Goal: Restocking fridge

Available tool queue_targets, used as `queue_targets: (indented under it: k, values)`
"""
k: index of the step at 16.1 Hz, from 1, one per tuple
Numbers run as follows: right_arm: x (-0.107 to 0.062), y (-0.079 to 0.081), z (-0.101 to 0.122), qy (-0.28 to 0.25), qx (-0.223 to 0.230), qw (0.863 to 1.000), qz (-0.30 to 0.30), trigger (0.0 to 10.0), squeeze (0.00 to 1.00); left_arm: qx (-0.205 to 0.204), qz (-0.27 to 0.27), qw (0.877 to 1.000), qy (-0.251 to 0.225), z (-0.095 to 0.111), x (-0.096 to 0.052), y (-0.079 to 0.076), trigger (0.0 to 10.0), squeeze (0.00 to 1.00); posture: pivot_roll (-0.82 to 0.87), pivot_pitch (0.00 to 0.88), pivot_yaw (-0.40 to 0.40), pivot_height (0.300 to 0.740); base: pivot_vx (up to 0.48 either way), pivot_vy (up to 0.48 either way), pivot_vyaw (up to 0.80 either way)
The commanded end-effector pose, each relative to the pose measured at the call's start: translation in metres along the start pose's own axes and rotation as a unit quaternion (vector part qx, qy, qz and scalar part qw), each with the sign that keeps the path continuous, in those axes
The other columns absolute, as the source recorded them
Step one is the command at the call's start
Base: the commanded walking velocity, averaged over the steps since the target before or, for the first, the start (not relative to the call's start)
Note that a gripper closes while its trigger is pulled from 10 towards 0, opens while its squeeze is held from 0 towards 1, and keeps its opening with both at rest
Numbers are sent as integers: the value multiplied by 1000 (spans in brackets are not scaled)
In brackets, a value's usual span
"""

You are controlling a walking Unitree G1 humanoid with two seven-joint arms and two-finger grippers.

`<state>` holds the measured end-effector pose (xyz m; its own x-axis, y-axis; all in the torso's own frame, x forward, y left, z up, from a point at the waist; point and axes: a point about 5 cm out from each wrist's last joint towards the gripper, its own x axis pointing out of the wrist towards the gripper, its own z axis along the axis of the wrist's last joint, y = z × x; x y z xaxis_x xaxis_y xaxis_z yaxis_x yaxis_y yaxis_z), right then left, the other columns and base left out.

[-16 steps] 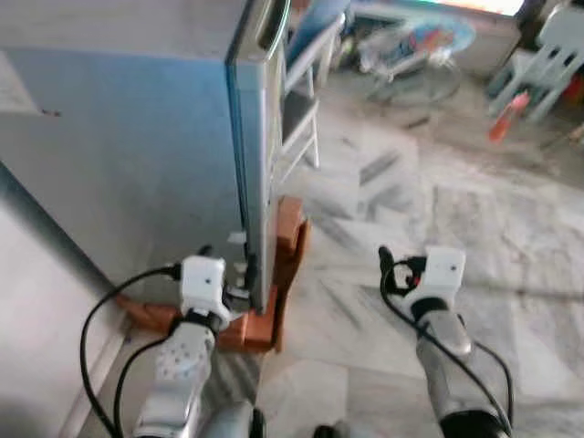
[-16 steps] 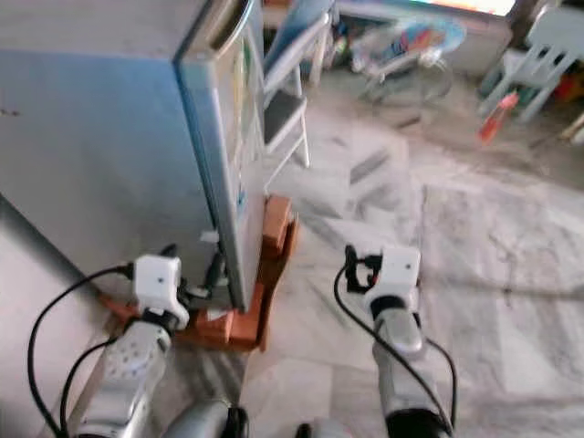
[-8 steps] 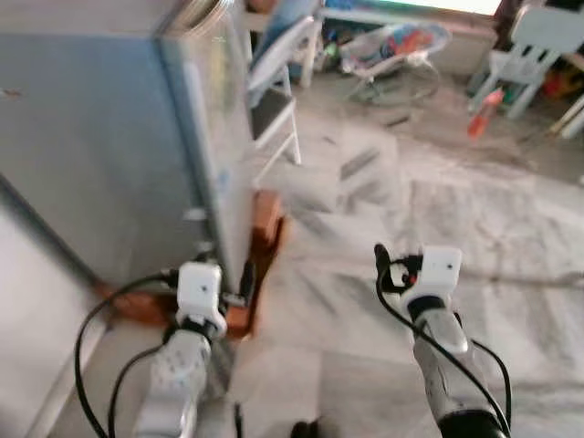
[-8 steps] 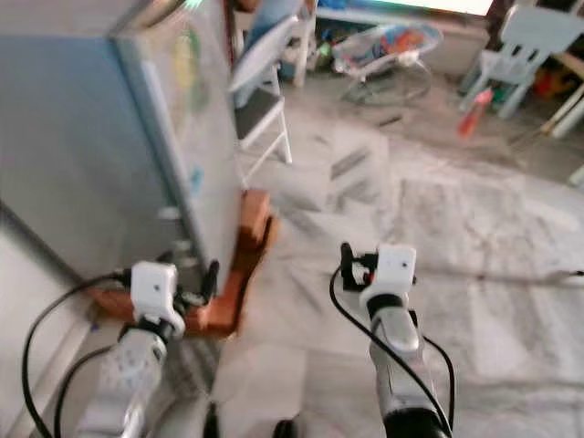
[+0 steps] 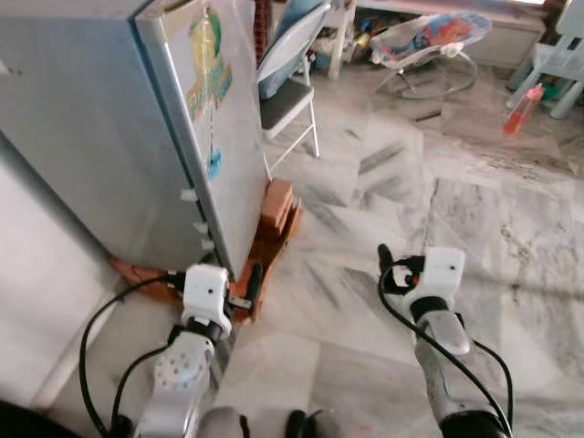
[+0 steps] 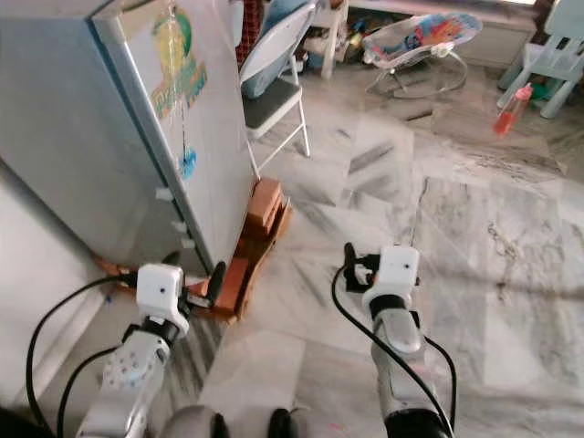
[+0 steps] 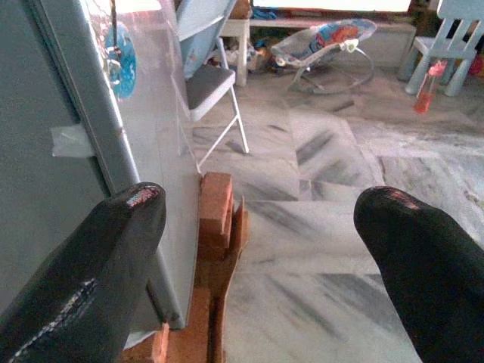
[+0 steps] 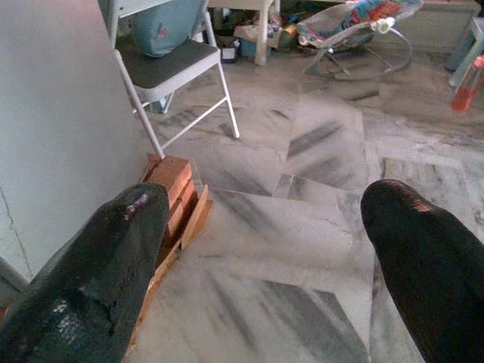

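The fridge (image 5: 109, 119) stands tall and upright at the robot's left, its door shut, so nothing inside shows. Its long axis runs vertically; the door face, carrying a green and yellow sticker (image 5: 208, 55) and a small blue magnet (image 5: 213, 164), looks toward the open floor at the right, while the plain grey side panel faces the robot. The fridge's base sits on a stack of bricks (image 5: 274, 224) that juts out beyond the door's lower edge. The left gripper (image 7: 257, 249) hangs low near that bottom corner, close to the bricks but not touching, its two black fingers spread wide apart with nothing between them. The right gripper (image 8: 265, 257) hovers over bare marble floor (image 5: 365, 201), well apart from the fridge, its fingers likewise wide apart and holding nothing. A folding chair (image 5: 287, 91) stands just beyond the door's far edge, narrowing the room there. To the right the floor lies open, with a baby bouncer (image 5: 429, 41), a red bottle (image 5: 522, 109) and a small pale chair (image 5: 561, 59) well away at the far side.
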<state>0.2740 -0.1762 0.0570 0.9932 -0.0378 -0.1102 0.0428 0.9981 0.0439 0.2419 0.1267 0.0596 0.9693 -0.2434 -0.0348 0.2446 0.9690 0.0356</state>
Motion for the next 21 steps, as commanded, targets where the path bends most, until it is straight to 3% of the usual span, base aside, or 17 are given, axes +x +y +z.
queue_targets:
  k: [1, 6, 13, 17, 21]
  values:
    - [2, 1, 6, -14, -3, 1000, 1, 10000, 0, 5, -1, 1000, -4, 2, 0, 2, 10000, 0, 144, 99, -67, 740, 480, 0, 0]
    - [3, 2, 7, -16, -10, 1000, 4, 10000, 0, 4, 5, 1000, -1, 0, 0, 4, 10000, 0, 142, 97, -72, 740, 458, 0, 0]
    - [1, 0, 6, -13, -16, 1000, 3, 10000, 0, 9, 47, 999, 18, -7, -3, 13, 10000, 0, 137, 99, -82, 740, 0, 0, 0]
    - [1, 0, 5, -10, -19, 1000, 3, 10000, 0, 20, 35, 999, 9, -6, -2, 11, 10000, 0, 134, 100, -80, 740, 0, 299, 0]
    - [0, 0, 6, -13, -18, 1000, -1, 10000, 0, 19, 22, 1000, 3, -5, 0, 8, 10000, 0, 130, 99, -71, 740, 410, 145, -578]
